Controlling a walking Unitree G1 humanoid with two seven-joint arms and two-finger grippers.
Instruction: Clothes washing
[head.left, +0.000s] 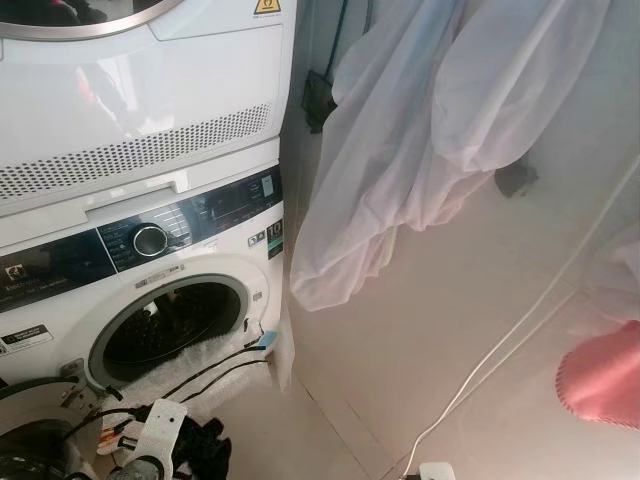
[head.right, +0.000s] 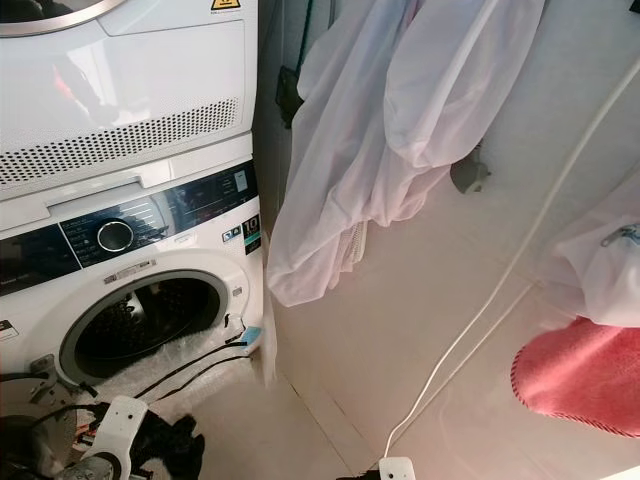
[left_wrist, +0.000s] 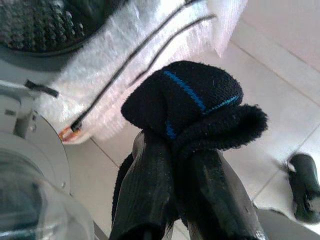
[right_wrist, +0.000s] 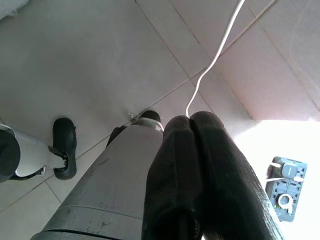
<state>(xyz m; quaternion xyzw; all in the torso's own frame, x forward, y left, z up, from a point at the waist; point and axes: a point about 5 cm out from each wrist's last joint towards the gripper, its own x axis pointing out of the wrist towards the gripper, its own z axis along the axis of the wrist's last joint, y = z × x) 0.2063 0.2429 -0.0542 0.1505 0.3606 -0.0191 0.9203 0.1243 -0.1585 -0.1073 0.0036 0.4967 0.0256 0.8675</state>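
Note:
The white washing machine (head.left: 215, 215) stands at the left with its round drum opening (head.left: 170, 325) uncovered and its door (head.left: 30, 430) swung down to the low left. A white padded sheet (head.left: 200, 375) with black cords hangs from the drum's lip. My left gripper (left_wrist: 175, 145) is shut on a black sock (left_wrist: 190, 100) with thin blue stripes, held low in front of the drum; the sock (head.left: 207, 447) hangs beside the silver wrist. My right gripper (right_wrist: 192, 120) points down at the tiled floor, fingers pressed together on nothing.
A white dryer (head.left: 130, 100) is stacked on the washer. White garments (head.left: 430, 130) hang on the wall to the right, with a pink towel (head.left: 605, 375) at the far right. A white cable (head.left: 500, 350) runs down to a power strip (right_wrist: 285, 187) on the floor.

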